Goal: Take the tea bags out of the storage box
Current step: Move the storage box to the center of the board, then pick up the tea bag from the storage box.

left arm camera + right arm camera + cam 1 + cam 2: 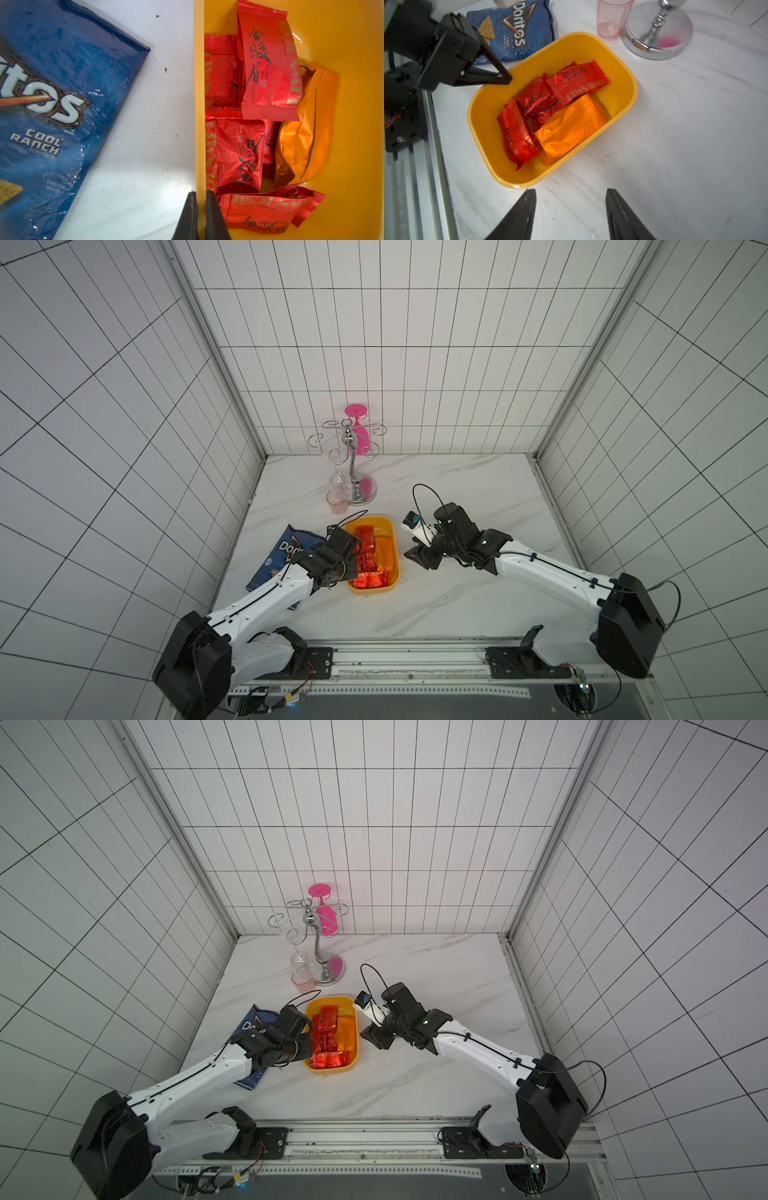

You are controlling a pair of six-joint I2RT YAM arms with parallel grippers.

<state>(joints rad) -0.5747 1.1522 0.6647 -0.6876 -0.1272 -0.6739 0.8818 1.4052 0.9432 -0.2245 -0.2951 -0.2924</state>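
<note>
The yellow-orange storage box (396,562) (356,1048) (623,68) sits left of the table's centre. Inside lie several tea bags: shiny red ones with dark writing (368,562) (270,72) (577,83) and a plain orange one (384,553) (301,135) (571,126). My left gripper (201,192) (508,80) is shut on the box's left wall (199,83), one finger outside and one inside. Just right of the box, my right gripper (417,558) (371,1038) (571,190) hangs open over bare table, holding nothing.
A blue Doritos bag (278,556) (52,104) (512,31) lies flat a little left of the box, under my left arm. Behind the box stand a pink cup (336,502) (612,18) and a chrome glass rack (361,489) with hanging glasses. Tiled walls enclose the table.
</note>
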